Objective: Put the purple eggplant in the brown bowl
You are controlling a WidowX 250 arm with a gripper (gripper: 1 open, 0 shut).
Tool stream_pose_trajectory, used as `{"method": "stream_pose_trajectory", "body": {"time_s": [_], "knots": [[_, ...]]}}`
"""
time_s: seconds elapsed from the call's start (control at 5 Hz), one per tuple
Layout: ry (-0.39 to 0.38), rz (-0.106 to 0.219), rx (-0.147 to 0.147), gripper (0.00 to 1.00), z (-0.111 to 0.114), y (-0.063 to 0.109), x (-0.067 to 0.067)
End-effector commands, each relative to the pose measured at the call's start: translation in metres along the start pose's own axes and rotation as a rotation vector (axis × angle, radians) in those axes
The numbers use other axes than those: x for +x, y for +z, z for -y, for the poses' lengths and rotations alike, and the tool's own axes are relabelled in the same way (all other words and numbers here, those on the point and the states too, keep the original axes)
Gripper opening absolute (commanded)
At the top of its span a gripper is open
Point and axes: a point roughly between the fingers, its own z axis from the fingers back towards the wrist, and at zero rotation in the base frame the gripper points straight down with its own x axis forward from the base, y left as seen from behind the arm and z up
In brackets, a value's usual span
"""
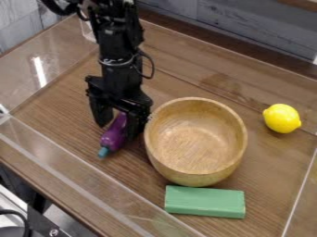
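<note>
The purple eggplant lies on the wooden table just left of the brown bowl, its teal stem tip pointing toward the near left. My gripper hangs straight down over the eggplant's far end, open, with one finger on each side of it. The fingers straddle the eggplant without closing on it. The bowl stands upright and holds nothing.
A yellow lemon sits at the right, beyond the bowl. A flat green block lies near the front edge below the bowl. Clear plastic walls border the table on the left and front.
</note>
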Motion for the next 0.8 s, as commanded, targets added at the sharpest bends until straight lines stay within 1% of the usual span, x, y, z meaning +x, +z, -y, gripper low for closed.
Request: {"method": "stream_pose_trajectory", "body": {"time_s": [0.0,0.6], "knots": [[-0.004,0.034,0.007,1.0,0.0008,0.0045,0.0064],[0.004,0.053,-0.001,1.0,0.0025,0.0012,0.0128]]}}
